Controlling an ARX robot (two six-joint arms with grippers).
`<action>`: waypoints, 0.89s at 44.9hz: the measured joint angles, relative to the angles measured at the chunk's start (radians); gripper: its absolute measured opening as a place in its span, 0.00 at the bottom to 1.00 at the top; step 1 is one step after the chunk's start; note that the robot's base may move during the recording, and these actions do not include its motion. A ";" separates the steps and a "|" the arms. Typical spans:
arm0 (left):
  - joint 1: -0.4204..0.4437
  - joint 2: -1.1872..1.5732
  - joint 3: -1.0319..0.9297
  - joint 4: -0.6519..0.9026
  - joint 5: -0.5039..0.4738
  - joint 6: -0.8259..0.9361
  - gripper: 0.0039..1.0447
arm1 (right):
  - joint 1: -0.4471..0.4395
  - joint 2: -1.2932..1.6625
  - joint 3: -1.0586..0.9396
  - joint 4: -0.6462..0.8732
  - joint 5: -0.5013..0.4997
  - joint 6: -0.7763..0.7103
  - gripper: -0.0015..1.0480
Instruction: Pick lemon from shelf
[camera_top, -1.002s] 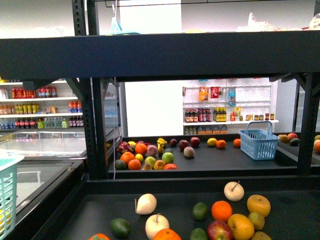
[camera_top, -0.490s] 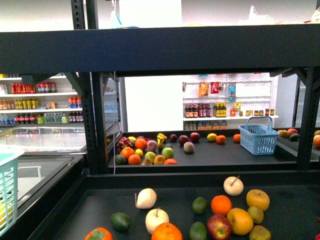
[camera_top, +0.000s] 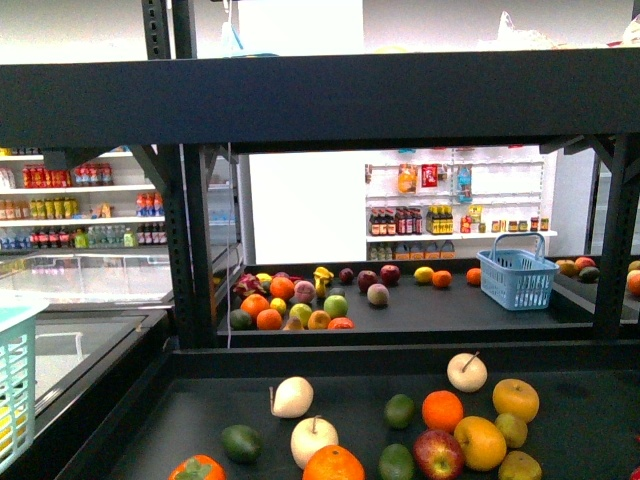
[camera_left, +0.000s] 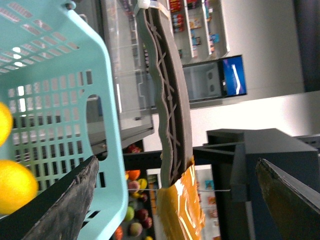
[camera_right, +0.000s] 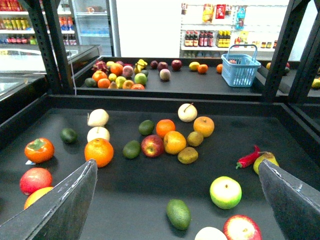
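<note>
Lemon, as far as I can judge, is the small dull-yellow oval fruit (camera_top: 511, 429) at the lower right of the front view. It lies on the near deck of the shelf (camera_top: 300, 100), just beside a bigger orange-yellow fruit (camera_top: 480, 442). In the right wrist view I take it to be the same small fruit (camera_right: 195, 138), but I am not fully sure.

The right gripper (camera_right: 177, 163) is spread wide and has nothing between its two dark fingers (camera_right: 62, 202). It hangs above the deck, and the fruits lie apart from it.

The left gripper (camera_left: 177, 161) is also wide apart and grips nothing. Between its fingers (camera_left: 65, 200) I see a turquoise basket (camera_left: 60, 75) with round yellow fruits (camera_left: 15, 186) inside, and its grey handle (camera_left: 172, 115). In the front view this basket (camera_top: 15, 380) shows at the lower left edge.

Near the lemon on the same deck lie a red apple (camera_top: 438, 453), an orange (camera_top: 442, 410) and two green limes (camera_top: 399, 410).

Further back, on the second deck in the middle of the front view, there is a heap of mixed fruits (camera_top: 290, 305) on the left and a light blue basket (camera_top: 518, 278) on the right. A bright yellow fruit (camera_top: 424, 274) lies there too.

Farthest are the white shelves (camera_top: 90, 190) with rows of bottles. Their labels are too small for me to read any word.
</note>
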 joint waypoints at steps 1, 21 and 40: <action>0.000 -0.020 0.000 -0.043 0.006 0.026 0.93 | 0.000 0.000 0.000 0.000 0.000 0.000 0.93; -0.156 -0.455 -0.017 -0.497 -0.024 0.901 0.93 | 0.000 0.000 0.000 0.000 0.000 0.000 0.93; -0.423 -0.968 -0.454 -0.507 0.003 1.321 0.51 | 0.000 0.000 0.000 0.000 0.002 0.000 0.93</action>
